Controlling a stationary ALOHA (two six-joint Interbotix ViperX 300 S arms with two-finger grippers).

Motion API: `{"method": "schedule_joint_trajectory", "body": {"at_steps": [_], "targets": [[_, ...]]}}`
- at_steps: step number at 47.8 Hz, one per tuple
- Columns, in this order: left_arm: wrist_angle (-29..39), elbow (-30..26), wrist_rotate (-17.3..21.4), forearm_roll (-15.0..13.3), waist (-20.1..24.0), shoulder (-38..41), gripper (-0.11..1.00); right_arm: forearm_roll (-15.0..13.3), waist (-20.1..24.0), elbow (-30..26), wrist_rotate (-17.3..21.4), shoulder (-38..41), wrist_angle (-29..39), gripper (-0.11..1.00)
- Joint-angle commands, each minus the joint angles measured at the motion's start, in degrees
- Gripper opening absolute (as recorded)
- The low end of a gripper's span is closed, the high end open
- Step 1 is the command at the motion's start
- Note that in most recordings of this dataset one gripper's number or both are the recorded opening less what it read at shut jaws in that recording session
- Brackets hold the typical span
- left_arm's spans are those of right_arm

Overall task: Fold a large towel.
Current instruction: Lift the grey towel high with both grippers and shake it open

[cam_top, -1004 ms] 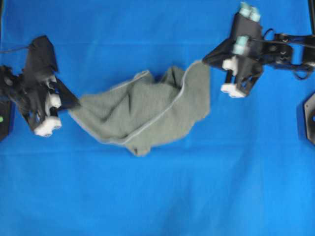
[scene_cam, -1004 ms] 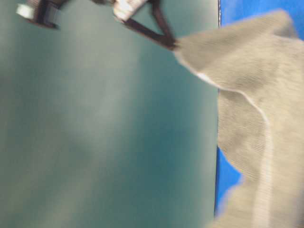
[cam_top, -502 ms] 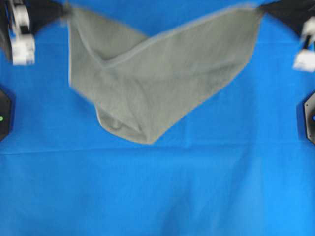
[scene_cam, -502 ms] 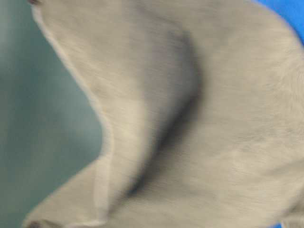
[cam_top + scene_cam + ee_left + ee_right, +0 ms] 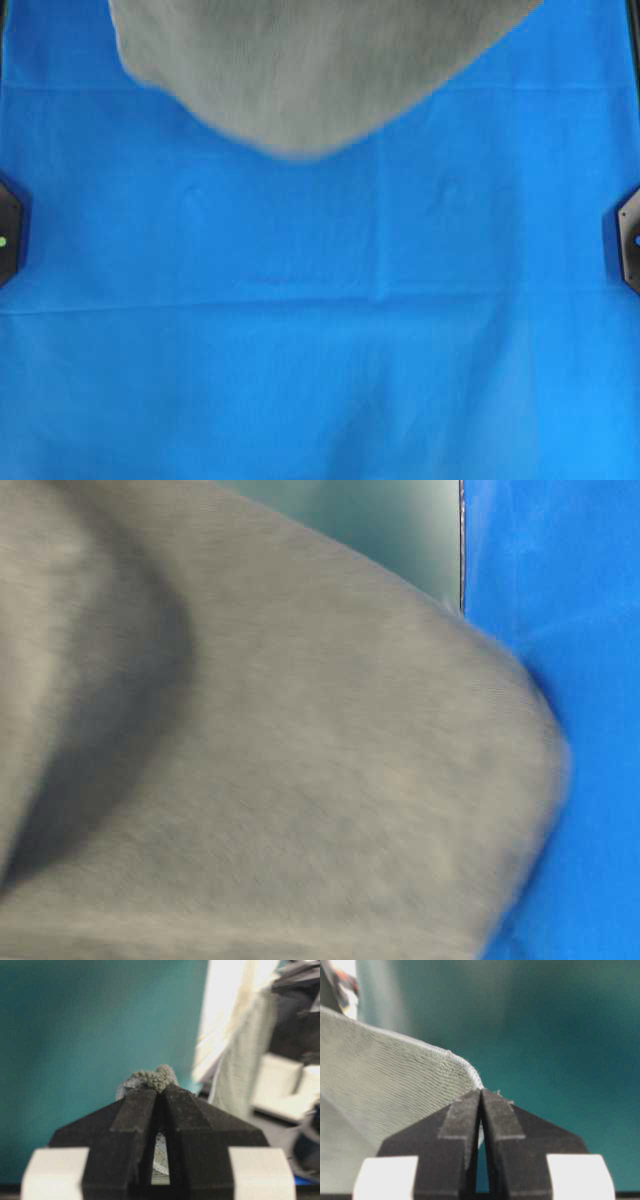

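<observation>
Right, both arms have the towel (image 5: 310, 70) lifted off the blue sheet (image 5: 320, 320), hanging at the far edge of the overhead view; neither arm shows there. Looks like the spread-out step: get it open in the air so it can be laid flat before any fold.

Left gripper (image 5: 161, 1091): jaws pinched tight on a bunched nub of terry poking out past the tips. Right gripper (image 5: 481, 1094): jaws closed hard on a hemmed rounded corner, the cloth running off to the left of that view.

Next move, I'd judge: keep both pinches firm, hold the top edge taut between the arms, then bring it down onto the sheet so the hanging belly lands first without rolling under.

Towel itself: grey-green terry, pale stitched hem visible at the right corner. It sags to a rounded point in the middle, so it's probably still doubled or creased somewhere, though the table-level view is too blurred and close to say where. One dark fold shadow shows there.
</observation>
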Motion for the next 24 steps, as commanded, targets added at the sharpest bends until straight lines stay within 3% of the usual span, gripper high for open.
{"method": "schedule_joint_trajectory", "body": {"at_steps": [1, 12, 24], "targets": [[-0.4, -2.4, 0.0, 0.1, -4.2, -1.1, 0.01, 0.5, 4.3, -3.0, 0.4, -1.2, 0.8, 0.01], [-0.5, -3.3, -0.2, 0.0, -18.7, -4.2, 0.01, 7.8, 21.8, -5.3, 0.4, -2.8, 1.8, 0.01], [-0.9, -3.3, -0.4, 0.0, -31.7, -5.3, 0.01, 8.7, 36.4, -6.0, 0.5, -0.7, -1.8, 0.01]]}}
